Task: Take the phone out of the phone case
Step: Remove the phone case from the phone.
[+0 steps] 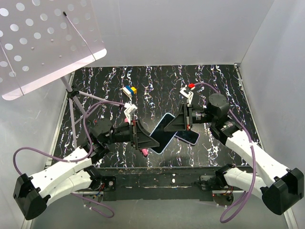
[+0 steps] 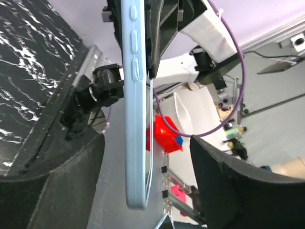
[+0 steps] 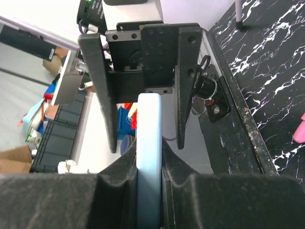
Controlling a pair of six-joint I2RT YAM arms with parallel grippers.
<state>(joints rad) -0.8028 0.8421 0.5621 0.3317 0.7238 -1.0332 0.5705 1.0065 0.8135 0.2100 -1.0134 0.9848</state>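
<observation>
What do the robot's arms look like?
The left arm and right arm have white shells, black joints and a looping purple cable each. The left end effector and right end effector are black and wedge-shaped.

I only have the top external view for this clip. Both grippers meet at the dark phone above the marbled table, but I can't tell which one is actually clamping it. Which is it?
Observer: The right gripper. Its wrist view shows it closed tight on both faces of the light blue phone case, which is seen edge-on.
Operator: So is the left one gripping the other end?
Observer: No. The left gripper is open. In its own wrist view the case stands between its jaws with a clear gap on each side.
</observation>
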